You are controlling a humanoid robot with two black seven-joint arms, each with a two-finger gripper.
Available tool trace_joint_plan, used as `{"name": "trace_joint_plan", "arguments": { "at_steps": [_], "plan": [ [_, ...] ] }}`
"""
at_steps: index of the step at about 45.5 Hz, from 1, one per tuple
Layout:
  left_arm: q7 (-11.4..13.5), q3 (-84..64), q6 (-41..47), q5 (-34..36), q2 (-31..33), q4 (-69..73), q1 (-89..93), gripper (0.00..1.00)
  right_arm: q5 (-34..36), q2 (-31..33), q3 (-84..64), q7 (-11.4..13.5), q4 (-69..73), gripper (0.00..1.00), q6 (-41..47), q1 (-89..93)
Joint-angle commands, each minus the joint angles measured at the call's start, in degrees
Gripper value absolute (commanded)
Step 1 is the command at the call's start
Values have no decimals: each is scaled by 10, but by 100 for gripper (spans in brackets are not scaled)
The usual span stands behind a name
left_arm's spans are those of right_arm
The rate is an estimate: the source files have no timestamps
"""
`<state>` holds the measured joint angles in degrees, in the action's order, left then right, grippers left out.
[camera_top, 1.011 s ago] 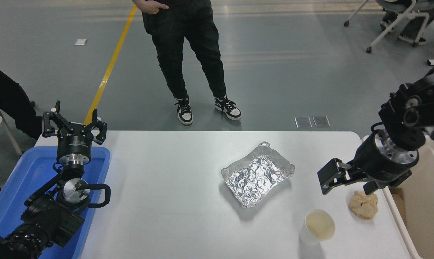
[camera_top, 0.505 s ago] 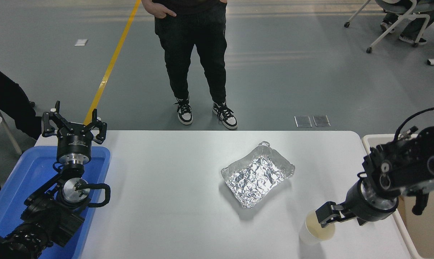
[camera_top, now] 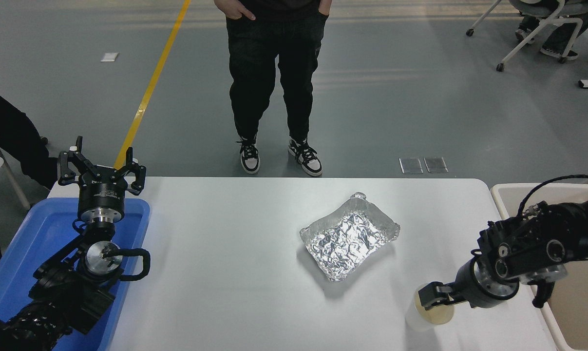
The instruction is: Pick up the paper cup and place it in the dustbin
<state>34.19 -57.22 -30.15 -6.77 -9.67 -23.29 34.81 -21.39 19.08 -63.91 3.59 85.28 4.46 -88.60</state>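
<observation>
Grasp step: right gripper [camera_top: 432, 303] is sitting at the paper cup [camera_top: 423, 319] by the table's near right edge; its closure is unclear. Next: firm grip, lift, carry right over the dustbin [camera_top: 505, 192].

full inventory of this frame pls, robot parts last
paper cup: 1, white, cream inside, near right of table, under right claw
foil tray: 1, crinkled silver, table centre-right
dustbin: 1, cream-beige, off table's right edge
blue tray: 1, blue, table's left end
table: 1, white
person: 3, one in black trousers, black-and-white shoes, standing at far side; two partly in view, left edge and top right
chair: 1, white frame, top right
left claw: black, open, parked over blue tray
right claw: black, at cup's rim; open or shut unclear
</observation>
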Motion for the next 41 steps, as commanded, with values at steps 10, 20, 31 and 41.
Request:
{"name": "trace_joint_plan", "arguments": {
  "at_steps": [10, 20, 31, 41],
  "plan": [
    [0, 0, 0, 0, 0, 0, 0, 99, 7, -3, -12, 5, -13, 0, -9, 18],
    [0, 0, 0, 0, 0, 0, 0, 99, 7, 17, -40, 16, 21, 0, -2, -23],
    [-1, 0, 0, 0, 0, 0, 0, 99, 33, 48, -91, 18, 112, 0, 8, -176],
    [-1, 0, 0, 0, -2, 0, 0, 99, 47, 61, -151, 18, 147, 0, 97, -386]
  ]
}}
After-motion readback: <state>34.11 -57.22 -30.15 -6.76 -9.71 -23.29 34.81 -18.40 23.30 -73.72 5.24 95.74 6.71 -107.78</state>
